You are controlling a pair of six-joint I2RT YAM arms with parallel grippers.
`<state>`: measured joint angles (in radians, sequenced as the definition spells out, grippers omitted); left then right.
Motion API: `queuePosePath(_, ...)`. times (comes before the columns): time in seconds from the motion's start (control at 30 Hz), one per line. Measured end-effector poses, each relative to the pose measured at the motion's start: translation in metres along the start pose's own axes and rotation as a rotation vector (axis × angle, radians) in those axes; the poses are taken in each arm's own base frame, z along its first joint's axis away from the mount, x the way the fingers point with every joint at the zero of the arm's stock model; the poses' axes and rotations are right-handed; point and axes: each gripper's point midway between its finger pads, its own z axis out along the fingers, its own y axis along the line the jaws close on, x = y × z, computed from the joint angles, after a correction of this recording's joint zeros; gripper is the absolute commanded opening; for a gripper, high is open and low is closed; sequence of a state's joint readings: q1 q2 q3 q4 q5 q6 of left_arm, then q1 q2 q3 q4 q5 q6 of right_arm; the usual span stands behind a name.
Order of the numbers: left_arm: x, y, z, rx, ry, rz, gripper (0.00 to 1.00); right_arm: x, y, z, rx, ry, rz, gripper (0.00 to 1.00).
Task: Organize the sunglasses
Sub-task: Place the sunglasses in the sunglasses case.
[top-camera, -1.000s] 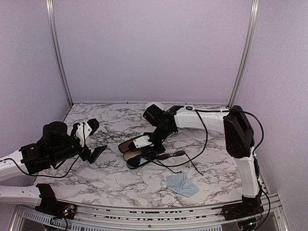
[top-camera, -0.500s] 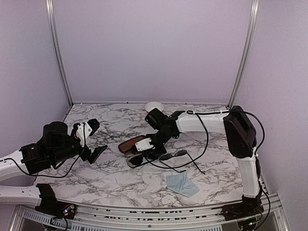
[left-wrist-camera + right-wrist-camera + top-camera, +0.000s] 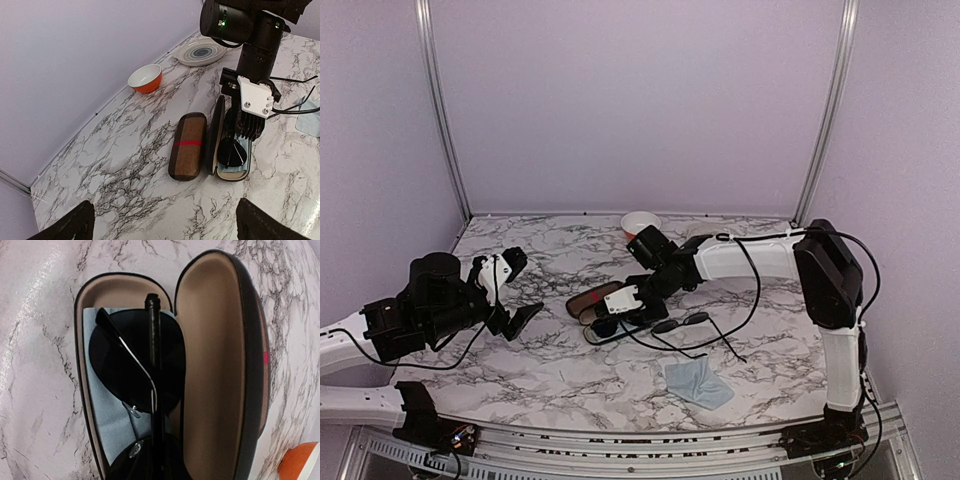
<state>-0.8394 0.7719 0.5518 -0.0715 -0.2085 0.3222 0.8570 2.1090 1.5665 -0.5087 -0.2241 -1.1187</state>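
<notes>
Resting on blue cloth (image 3: 107,415) in glossy case (image 3: 210,365), wire-framed sunglasses (image 3: 137,370) are lying at 6 o'clock of right end effector (image 3: 244,132); grip unreadable.

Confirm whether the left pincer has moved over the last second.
No. The left pincer sits in the same spot, and its gap to the blue cloth is unchanged.
</notes>
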Motion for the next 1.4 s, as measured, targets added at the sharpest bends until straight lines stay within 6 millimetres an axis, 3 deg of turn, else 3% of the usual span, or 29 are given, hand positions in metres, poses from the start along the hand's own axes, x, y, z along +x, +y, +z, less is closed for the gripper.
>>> queuePosePath(0.63, 0.004, -0.003, 0.002, 0.013, 0.009, 0.003, 0.99, -0.014, 0.003, 0.009, 0.037, -0.009, -0.056, 0.0)
queuePosePath(1.17, 0.005, -0.005, 0.003, 0.022, 0.012, 0.004, 0.99, -0.001, 0.0, 0.009, 0.061, 0.08, -0.031, 0.0)
queuePosePath(1.4, 0.005, -0.005, 0.003, 0.022, 0.015, 0.007, 0.99, -0.002, 0.002, 0.009, 0.06, 0.086, -0.021, 0.12)
